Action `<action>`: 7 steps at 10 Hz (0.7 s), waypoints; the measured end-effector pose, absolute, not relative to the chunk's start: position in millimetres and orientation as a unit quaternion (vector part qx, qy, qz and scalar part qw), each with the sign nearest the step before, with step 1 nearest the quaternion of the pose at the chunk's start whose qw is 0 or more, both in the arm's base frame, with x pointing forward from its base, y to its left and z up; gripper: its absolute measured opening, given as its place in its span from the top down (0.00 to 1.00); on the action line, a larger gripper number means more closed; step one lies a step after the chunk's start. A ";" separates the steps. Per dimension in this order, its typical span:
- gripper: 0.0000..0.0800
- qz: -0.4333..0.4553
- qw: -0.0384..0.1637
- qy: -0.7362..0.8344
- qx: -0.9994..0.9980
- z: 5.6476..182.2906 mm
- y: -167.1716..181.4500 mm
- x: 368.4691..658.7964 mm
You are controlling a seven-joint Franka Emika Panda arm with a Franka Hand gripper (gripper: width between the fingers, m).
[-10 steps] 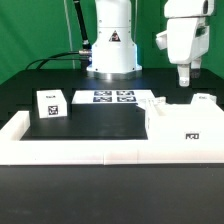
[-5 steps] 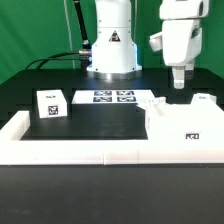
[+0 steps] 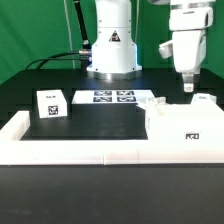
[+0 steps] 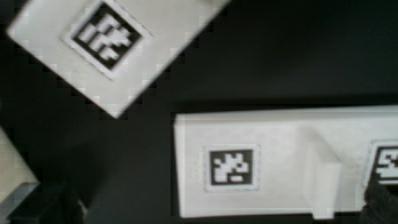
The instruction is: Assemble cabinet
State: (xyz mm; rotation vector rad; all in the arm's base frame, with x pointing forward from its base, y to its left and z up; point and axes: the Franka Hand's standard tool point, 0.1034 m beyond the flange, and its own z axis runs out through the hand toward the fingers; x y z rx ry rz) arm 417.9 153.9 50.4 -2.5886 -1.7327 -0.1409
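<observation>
Gripper hangs at upper right of the exterior view, over the cabinet box at right centre, apart from it. Fingers spread, holding nothing. Tagged block at left; marker board centre.

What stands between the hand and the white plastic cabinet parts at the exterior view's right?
Nothing visible. The hand hangs in open air above the white plastic tagged cabinet box, apart from it. The small white tagged cube sits far off at the exterior view's left.
</observation>
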 end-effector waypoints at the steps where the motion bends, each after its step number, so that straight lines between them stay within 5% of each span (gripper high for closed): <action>1: 0.00 -0.047 0.015 -0.550 -0.834 47.9 165.7 413.6; 7: 0.00 -0.038 0.029 -0.544 -0.838 22.4 175.8 397.8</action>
